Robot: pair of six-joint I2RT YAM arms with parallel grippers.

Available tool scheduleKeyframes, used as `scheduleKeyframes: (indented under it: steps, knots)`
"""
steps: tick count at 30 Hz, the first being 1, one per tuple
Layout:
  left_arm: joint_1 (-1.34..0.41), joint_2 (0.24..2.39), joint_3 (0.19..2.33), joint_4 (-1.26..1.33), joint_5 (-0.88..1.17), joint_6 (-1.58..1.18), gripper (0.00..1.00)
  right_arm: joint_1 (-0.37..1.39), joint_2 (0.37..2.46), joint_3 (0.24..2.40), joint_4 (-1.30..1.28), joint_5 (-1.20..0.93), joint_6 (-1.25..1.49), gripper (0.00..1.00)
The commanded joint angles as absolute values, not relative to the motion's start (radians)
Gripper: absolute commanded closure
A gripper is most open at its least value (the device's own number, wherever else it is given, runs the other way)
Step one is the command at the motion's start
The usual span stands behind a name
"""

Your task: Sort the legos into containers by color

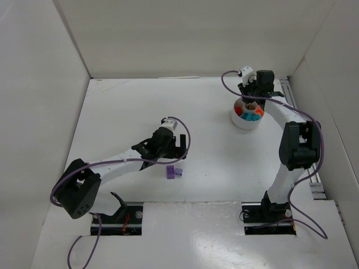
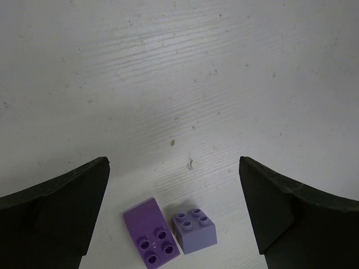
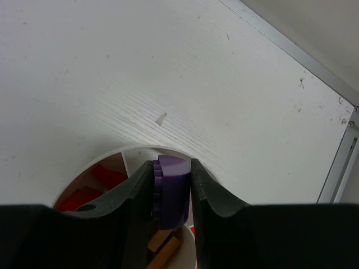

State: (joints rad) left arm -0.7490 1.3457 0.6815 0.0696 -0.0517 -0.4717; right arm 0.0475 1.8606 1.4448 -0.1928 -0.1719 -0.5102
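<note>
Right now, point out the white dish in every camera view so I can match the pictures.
Top external: the white dish sits right of centre, on the far half of the table.
Left wrist: not in it.
Right wrist: bottom edge, left of centre, white dish rim arcing behind the right fingers, which pinch a purple brick.
Shared landmark: the metal rail along the table's right edge, seen in the top and right wrist views.

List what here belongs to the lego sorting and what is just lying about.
Part of the job: dark purple lego and lilac lego on the table; held purple lego, in the shut right gripper; open left gripper; white dish with red legos.
Just lying about: metal rail; purple cable.
</note>
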Motion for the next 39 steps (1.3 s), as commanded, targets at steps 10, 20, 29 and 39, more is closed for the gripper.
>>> scheduleKeyframes:
  steps: [10,20,29,39]
  knots:
    - [-0.742,1.289,0.716,0.015,-0.041,-0.5,0.0,0.051,1.807,1.447,-0.161,-0.179,-0.5,0.54]
    - [-0.742,1.141,0.625,-0.07,-0.02,-0.575,0.0,0.051,1.686,1.405,-0.161,-0.19,-0.479,0.4]
    - [-0.862,1.054,0.514,-0.21,-0.061,-0.783,0.07,0.09,1.473,1.22,-0.15,-0.209,-0.442,0.39]
    - [-1.046,1.107,0.492,-0.298,-0.274,-0.988,0.25,0.109,1.304,1.04,-0.15,-0.228,-0.423,0.38]
